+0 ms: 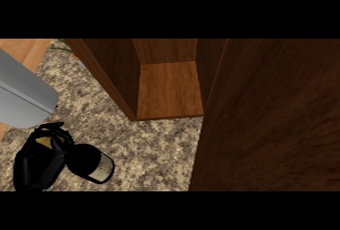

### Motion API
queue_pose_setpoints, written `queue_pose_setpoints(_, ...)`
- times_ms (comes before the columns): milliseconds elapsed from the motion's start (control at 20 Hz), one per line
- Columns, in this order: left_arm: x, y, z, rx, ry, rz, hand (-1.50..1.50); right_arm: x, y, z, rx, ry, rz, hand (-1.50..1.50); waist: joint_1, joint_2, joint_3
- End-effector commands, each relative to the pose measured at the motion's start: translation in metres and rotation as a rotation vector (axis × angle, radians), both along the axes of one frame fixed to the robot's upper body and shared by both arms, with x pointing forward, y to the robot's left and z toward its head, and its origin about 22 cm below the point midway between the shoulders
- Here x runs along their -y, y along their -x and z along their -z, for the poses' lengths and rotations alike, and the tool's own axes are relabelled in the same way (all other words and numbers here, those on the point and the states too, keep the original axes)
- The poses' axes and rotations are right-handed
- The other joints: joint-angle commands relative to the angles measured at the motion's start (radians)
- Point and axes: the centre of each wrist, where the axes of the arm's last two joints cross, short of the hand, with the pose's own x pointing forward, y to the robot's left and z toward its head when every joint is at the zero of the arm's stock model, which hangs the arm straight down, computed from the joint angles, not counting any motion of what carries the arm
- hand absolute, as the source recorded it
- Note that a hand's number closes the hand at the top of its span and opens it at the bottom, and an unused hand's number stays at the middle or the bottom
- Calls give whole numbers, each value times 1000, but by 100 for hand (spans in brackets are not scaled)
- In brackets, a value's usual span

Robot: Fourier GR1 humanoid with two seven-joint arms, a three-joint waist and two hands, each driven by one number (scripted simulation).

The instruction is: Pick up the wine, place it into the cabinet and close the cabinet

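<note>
The cabinet door (266, 117) fills the right side of the view, a broad dark brown wooden panel swung open and reaching down to the lower edge. Beside it to the left stands the wooden cabinet (113, 67) on the speckled granite table (153, 143), toward the table's far edge; its inside is open and shows a lighter brown shelf floor (169, 90) between dark side walls. The robot's left forearm (20, 96), a grey shape, comes in over the table's left edge and slants down toward the near-left corner. Below it sits the black left hand (38, 164), at the table's near-left corner, its fingers curled round the wine bottle (93, 164). The bottle is dark with a pale label, tilted, its base pointing toward the near right, well apart from the cabinet opening. A small tan patch shows at the top of the hand. The right hand does not show.
</note>
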Motion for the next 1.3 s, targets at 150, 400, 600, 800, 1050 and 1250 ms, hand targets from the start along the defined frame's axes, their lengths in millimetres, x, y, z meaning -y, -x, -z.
queue_pose_setpoints(150,18,27,57,-284,42,212,150,7,18,-12,34,-34,-3,-150,7,16,-30)
queue_pose_setpoints(400,26,12,53,-290,67,315,150,4,19,-9,40,-50,0,-150,4,15,-30)
queue_pose_setpoints(600,44,11,55,-274,96,376,150,10,20,-9,43,-32,21,-150,14,15,-29)
queue_pose_setpoints(800,53,-2,36,-263,75,376,150,18,34,-14,12,-28,17,-150,18,9,-27)
queue_pose_setpoints(1050,69,-6,31,-269,81,437,150,18,29,-14,27,-27,40,-150,32,13,-28)
queue_pose_setpoints(1250,109,1,14,-256,72,441,150,22,36,-16,30,-27,53,-150,37,9,-27)
